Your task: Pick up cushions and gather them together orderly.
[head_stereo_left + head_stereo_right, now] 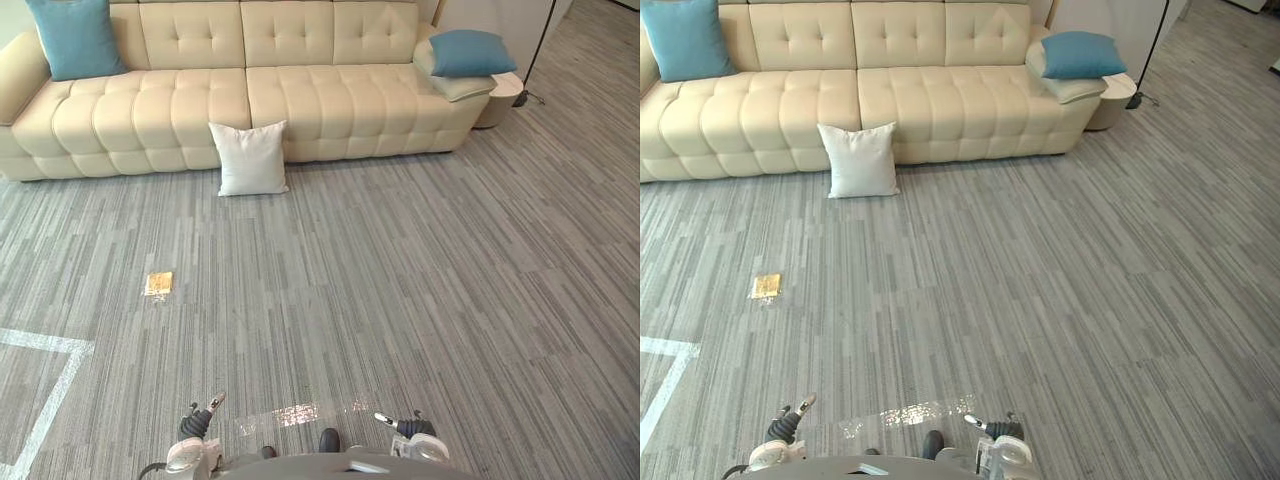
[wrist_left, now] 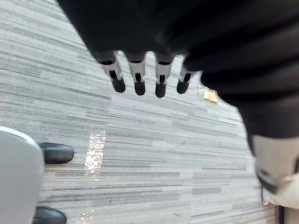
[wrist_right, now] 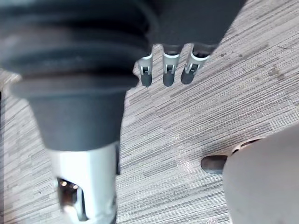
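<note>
– Cushions: where do they lie?
– A white cushion [image 1: 250,158] stands on the carpet [image 1: 420,300], propped against the front of the sofa [image 1: 300,90]. The left blue cushion [image 1: 76,37] sits upright at the sofa's left end. The right blue cushion [image 1: 470,52] lies on a pale cushion [image 1: 462,89] at the right end.
– And the hands?
– The left hand [image 2: 138,74] and right hand [image 3: 168,70] hang low beside the robot, fingers [image 2: 160,80] straight and spread, holding nothing.
– Which cushion first?
– Probably the white one. It lies well ahead, a little left of the midline, so the left hand is slightly nearer, though both are well apart from it. Its flat face is turned toward the robot, so I'd walk up and take it by both side edges.
</note>
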`<state>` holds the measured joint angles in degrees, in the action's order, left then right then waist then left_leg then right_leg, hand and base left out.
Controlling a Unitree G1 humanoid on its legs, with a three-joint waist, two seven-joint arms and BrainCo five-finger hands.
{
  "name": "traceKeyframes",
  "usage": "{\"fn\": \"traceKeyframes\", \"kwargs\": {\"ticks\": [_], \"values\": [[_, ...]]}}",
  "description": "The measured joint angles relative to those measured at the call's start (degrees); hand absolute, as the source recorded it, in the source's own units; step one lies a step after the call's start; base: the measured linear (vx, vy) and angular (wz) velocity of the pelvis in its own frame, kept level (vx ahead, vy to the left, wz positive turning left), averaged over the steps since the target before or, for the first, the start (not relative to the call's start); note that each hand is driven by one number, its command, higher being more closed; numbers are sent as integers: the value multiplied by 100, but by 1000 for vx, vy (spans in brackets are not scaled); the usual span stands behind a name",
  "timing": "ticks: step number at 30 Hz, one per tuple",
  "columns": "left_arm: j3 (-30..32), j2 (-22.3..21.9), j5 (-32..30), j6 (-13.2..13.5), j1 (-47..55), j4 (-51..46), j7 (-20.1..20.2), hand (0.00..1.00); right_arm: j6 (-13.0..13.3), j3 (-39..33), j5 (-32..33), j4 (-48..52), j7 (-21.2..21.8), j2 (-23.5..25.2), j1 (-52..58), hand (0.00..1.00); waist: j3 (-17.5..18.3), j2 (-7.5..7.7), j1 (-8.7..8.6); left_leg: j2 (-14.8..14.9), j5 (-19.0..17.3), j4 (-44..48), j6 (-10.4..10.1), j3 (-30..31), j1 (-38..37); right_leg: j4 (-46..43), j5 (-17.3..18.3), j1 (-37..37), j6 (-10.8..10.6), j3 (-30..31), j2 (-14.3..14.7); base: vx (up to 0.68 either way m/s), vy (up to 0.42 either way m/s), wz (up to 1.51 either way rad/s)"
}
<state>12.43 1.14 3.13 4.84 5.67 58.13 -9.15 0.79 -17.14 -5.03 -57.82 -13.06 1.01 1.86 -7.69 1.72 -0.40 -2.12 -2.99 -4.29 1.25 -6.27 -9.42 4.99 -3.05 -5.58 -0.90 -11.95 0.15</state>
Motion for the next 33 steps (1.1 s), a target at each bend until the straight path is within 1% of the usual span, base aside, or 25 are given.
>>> {"fn": "traceKeyframes", "kwargs": {"ticks": [1,2,3,4,6,7,18,20,28,31,33], "values": [[0,0,0,0,0,0,1,0,0,1,-7,-20,1,-2,-9,0,-23,-37,6,0,0,0,0,6,1,-1,8,0,-2,-7,0,4,4,6],[0,0,0,0,-1,0,0,0,0,2,-11,-39,2,-2,-19,0,4,10,10,0,-1,-2,0,9,-1,-2,10,-2,-3,-17,0,7,4,3],[-2,2,-1,0,-2,2,0,0,1,2,-48,-124,4,-2,-68,0,-8,-11,9,0,-1,-4,0,19,4,-3,18,-1,-5,-32,0,5,3,6],[-5,1,-3,0,-7,2,1,0,0,4,-118,-165,5,-3,-102,0,5,16,12,0,-1,-5,0,37,8,-8,21,-5,-8,-62,0,3,2,7],[-12,3,-7,0,-12,4,2,0,0,5,-167,-165,5,-3,-103,0,-16,-19,19,0,-1,-5,0,67,16,-9,30,-8,-8,-103,-2,0,2,11],[-18,4,-33,0,-29,19,2,0,0,6,-195,-165,6,-4,-103,0,-2,7,29,-1,0,-5,-1,123,20,-16,37,-16,-6,-139,-4,-1,2,13],[-232,68,-451,-28,-165,161,11,0,2,11,-205,-168,5,-50,-113,0,-14,-12,32,-17,10,-5,-5,241,55,-34,82,-26,-27,-269,-25,-9,4,5],[-386,105,-451,-32,-179,160,14,0,1,10,-204,-172,6,-54,-113,0,-13,-11,27,-26,20,-5,-10,313,56,-34,98,-32,-37,-320,-38,1,10,17],[-424,126,-453,-55,-193,161,84,0,0,11,-198,-175,6,-54,-127,0,-23,1,20,-38,20,-5,-11,330,113,-35,114,-16,-56,-373,-53,-7,5,3],[-587,212,-451,-73,-211,160,84,0,-3,10,-197,-177,6,-54,-127,0,-24,3,15,-39,19,-5,-12,344,124,-35,122,-14,-55,-402,-56,-10,6,3],[-593,216,-451,-87,-212,160,84,0,-1,10,-192,-174,7,-54,-131,0,-25,2,-1,-38,18,-5,-14,344,127,-35,125,-13,-53,-403,-55,0,0,0]]}}
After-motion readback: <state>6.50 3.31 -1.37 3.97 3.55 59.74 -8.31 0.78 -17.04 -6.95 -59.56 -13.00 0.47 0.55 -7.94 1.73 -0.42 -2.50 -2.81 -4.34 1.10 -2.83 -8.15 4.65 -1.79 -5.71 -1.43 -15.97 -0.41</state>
